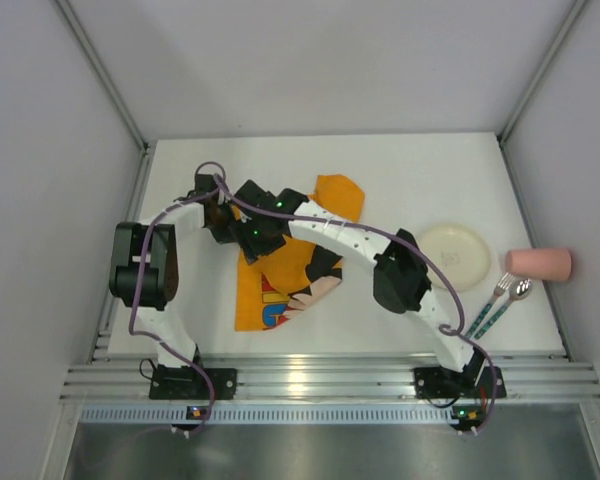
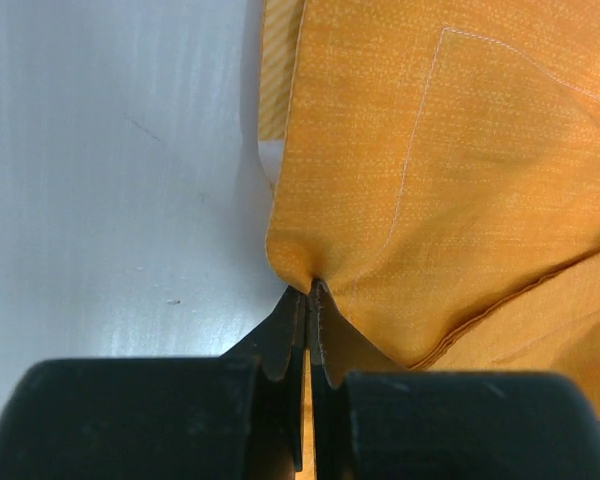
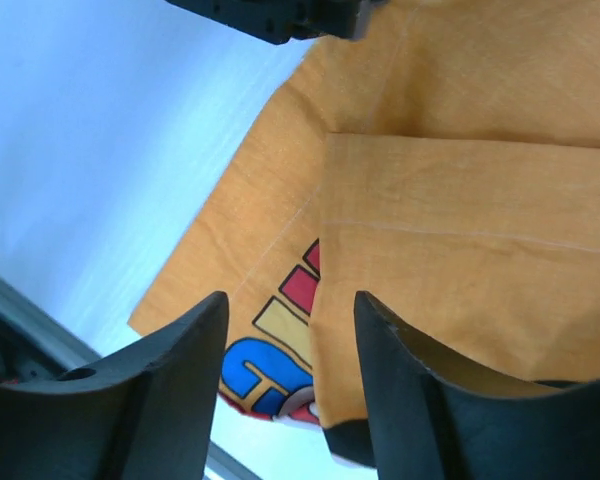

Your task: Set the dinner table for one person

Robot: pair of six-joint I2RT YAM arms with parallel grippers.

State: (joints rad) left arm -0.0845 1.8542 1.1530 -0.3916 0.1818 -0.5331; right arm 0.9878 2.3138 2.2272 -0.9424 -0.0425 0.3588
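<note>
The orange cartoon placemat (image 1: pixel 252 295) lies crumpled and partly folded over itself on the white dinner table (image 1: pixel 410 180). My left gripper (image 1: pixel 223 218) is shut on a pinch of the cloth's edge (image 2: pixel 310 288), with orange fabric (image 2: pixel 430 150) spreading away to the right. My right gripper (image 1: pixel 252 238) is open and empty just above the folded cloth (image 3: pixel 460 200), with the printed letters (image 3: pixel 270 355) between its fingers (image 3: pixel 290 310). The two grippers are close together over the mat's far left part.
A cream plate (image 1: pixel 453 255) sits right of the mat. A pink cup (image 1: pixel 540 263) lies on its side at the right edge. A fork (image 1: pixel 492 298) and spoon (image 1: pixel 510 300) lie beside the plate. The aluminium rail (image 1: pixel 330 380) runs along the near edge.
</note>
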